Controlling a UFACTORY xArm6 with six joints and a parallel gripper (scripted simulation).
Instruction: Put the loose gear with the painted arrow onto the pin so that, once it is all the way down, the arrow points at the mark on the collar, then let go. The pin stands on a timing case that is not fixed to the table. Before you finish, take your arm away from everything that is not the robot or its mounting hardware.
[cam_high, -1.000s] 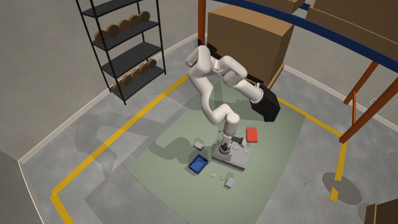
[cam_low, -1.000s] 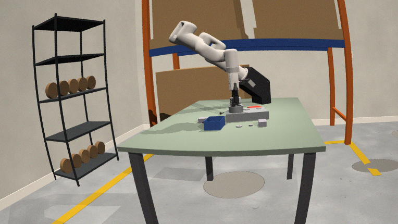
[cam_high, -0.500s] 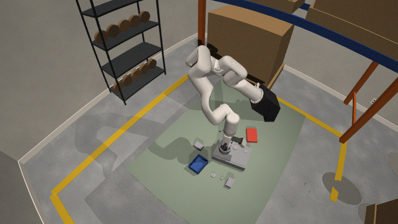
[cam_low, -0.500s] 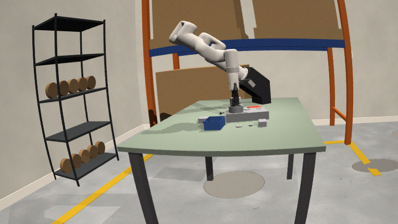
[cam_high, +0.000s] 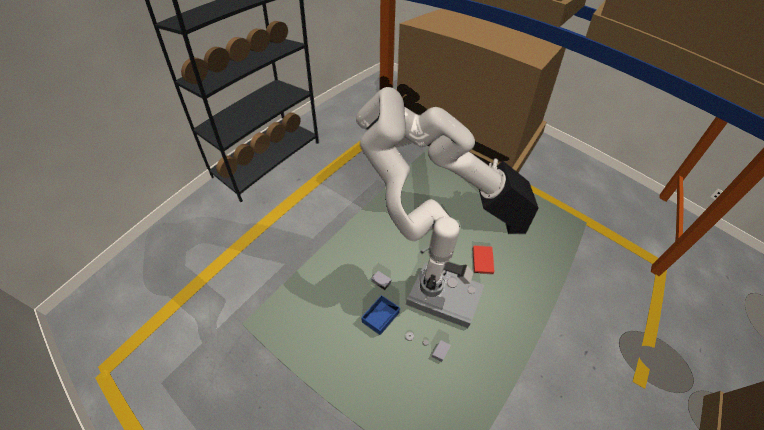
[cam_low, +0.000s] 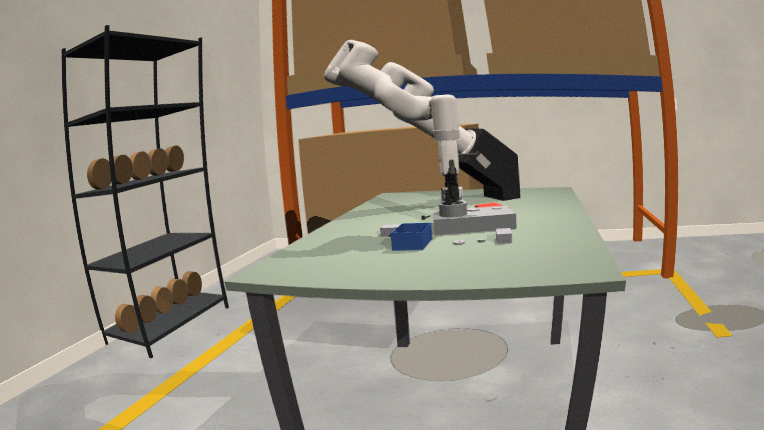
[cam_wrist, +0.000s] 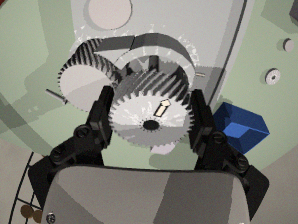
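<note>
My gripper (cam_wrist: 152, 99) is shut on the light grey gear (cam_wrist: 152, 117), its two black fingers on the gear's left and right rims. A pale arrow (cam_wrist: 161, 107) on the gear's face points up and to the right in the wrist view. The pin shows as a dark spot in the gear's bore (cam_wrist: 150, 124). A second toothed gear (cam_wrist: 85, 78) sits just behind to the left, meshing close. The gear is low over the grey timing case (cam_high: 445, 300), also in the exterior view (cam_low: 474, 219). The collar and its mark show behind the gear.
A blue bin (cam_high: 380, 313) stands left of the case and shows in the wrist view (cam_wrist: 241, 127). A red pad (cam_high: 482, 258) lies behind the case. Small grey blocks (cam_high: 441, 350) (cam_high: 381, 278) and small discs (cam_high: 408, 335) lie around. A round boss (cam_wrist: 109, 8) sits on the case.
</note>
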